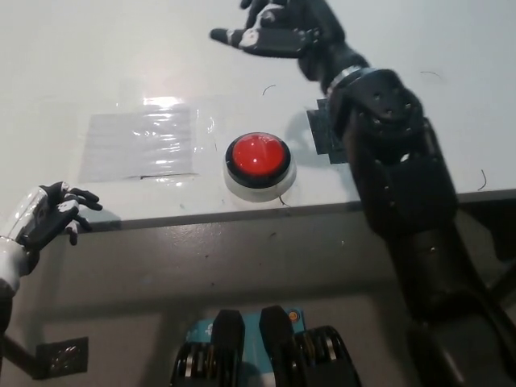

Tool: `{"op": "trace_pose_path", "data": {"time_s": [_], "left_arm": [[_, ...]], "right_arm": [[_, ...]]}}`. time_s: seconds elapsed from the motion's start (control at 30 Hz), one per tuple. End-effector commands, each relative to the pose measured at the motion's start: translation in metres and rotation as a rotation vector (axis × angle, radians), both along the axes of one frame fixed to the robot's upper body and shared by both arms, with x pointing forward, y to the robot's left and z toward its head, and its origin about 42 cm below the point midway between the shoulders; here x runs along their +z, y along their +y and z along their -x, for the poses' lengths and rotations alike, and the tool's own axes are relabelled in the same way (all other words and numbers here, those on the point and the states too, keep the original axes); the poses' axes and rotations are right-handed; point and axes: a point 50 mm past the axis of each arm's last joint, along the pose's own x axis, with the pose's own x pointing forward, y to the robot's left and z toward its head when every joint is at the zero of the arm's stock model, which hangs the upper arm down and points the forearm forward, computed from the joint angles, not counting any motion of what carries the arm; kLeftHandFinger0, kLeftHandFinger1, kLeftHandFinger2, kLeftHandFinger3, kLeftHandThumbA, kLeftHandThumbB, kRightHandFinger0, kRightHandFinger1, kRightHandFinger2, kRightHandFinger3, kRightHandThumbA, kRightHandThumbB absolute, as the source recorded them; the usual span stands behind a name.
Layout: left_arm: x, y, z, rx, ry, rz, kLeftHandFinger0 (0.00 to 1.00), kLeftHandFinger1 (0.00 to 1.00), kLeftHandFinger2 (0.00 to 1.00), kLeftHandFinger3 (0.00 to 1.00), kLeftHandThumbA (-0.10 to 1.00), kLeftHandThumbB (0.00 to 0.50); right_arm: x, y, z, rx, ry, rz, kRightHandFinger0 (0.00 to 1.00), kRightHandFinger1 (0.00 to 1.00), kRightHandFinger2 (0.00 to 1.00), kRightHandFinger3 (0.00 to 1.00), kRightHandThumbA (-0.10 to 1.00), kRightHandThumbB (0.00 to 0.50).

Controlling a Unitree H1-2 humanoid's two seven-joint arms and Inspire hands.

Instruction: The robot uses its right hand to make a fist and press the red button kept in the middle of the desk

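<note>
Here, red button (257, 159) mid-desk, well short of the unclenched, empty right hand (278, 31) beyond it.

Black right hand (282, 28) raised at top, fingers apart; white left hand (44, 218) resting lower left, fingers curled

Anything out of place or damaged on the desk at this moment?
Nothing is spilled or broken. The red button sits upright at the desk edge. The clear tape patch beside it is wrinkled, and thin scribble marks dot the surface. The right robot hand is spread open, not a fist.
</note>
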Motion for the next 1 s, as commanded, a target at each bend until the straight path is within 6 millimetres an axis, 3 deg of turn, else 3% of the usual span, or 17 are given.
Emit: {"op": "trace_pose_path", "data": {"time_s": [0.0,0.03,0.07,0.17,0.27,0.37,0.5,0.6,0.73,0.97], "left_arm": [[0.023,0.002,-0.009,-0.019,-0.06,-0.039,0.21,0.33,0.48,0.62,0.51,0.0],[0.023,0.002,-0.01,-0.02,-0.062,-0.036,0.19,0.32,0.47,0.62,0.51,0.0],[0.024,0.001,-0.01,-0.025,-0.068,-0.038,0.19,0.32,0.47,0.62,0.5,0.0],[0.026,0.0,-0.013,-0.029,-0.067,-0.033,0.19,0.31,0.46,0.6,0.5,0.0],[0.031,0.001,-0.016,-0.04,-0.074,-0.054,0.22,0.33,0.49,0.62,0.52,0.0],[0.034,-0.001,-0.017,-0.046,-0.088,-0.046,0.18,0.32,0.47,0.59,0.51,0.0],[0.036,0.0,-0.02,-0.045,-0.081,-0.037,0.2,0.32,0.46,0.6,0.51,0.0],[0.036,0.0,-0.02,-0.044,-0.083,-0.042,0.21,0.32,0.46,0.6,0.52,0.0],[0.039,0.0,-0.021,-0.035,-0.089,-0.043,0.18,0.31,0.46,0.6,0.52,0.0],[0.039,0.0,-0.022,-0.041,-0.09,-0.037,0.2,0.32,0.45,0.58,0.52,0.0]], "right_arm": [[0.029,0.02,0.003,0.056,-0.127,-0.043,0.0,0.0,0.22,0.31,1.0,0.108],[0.023,0.024,0.003,0.062,-0.104,-0.052,0.0,0.0,0.22,0.31,1.0,0.115],[0.011,0.03,0.003,0.078,-0.065,-0.081,0.0,0.0,0.22,0.32,1.0,0.078],[-0.017,0.034,0.003,0.083,-0.028,-0.105,0.0,0.0,0.27,0.36,1.0,0.034],[-0.034,0.035,0.003,0.069,0.003,-0.112,0.0,0.0,0.29,0.37,1.0,0.046],[-0.065,0.033,0.004,0.062,0.057,-0.123,0.0,0.0,0.28,0.39,1.0,0.076],[-0.084,0.028,0.006,0.055,0.089,-0.149,0.0,0.0,0.28,0.35,1.0,0.092],[-0.097,0.023,0.01,0.045,0.097,-0.159,0.0,0.0,0.27,0.32,1.0,0.071],[-0.107,0.014,0.011,0.015,0.124,-0.153,0.0,0.0,0.28,0.34,1.0,0.082],[-0.133,-0.004,0.016,-0.01,0.182,-0.152,0.0,0.0,0.29,0.37,1.0,0.045]]}}
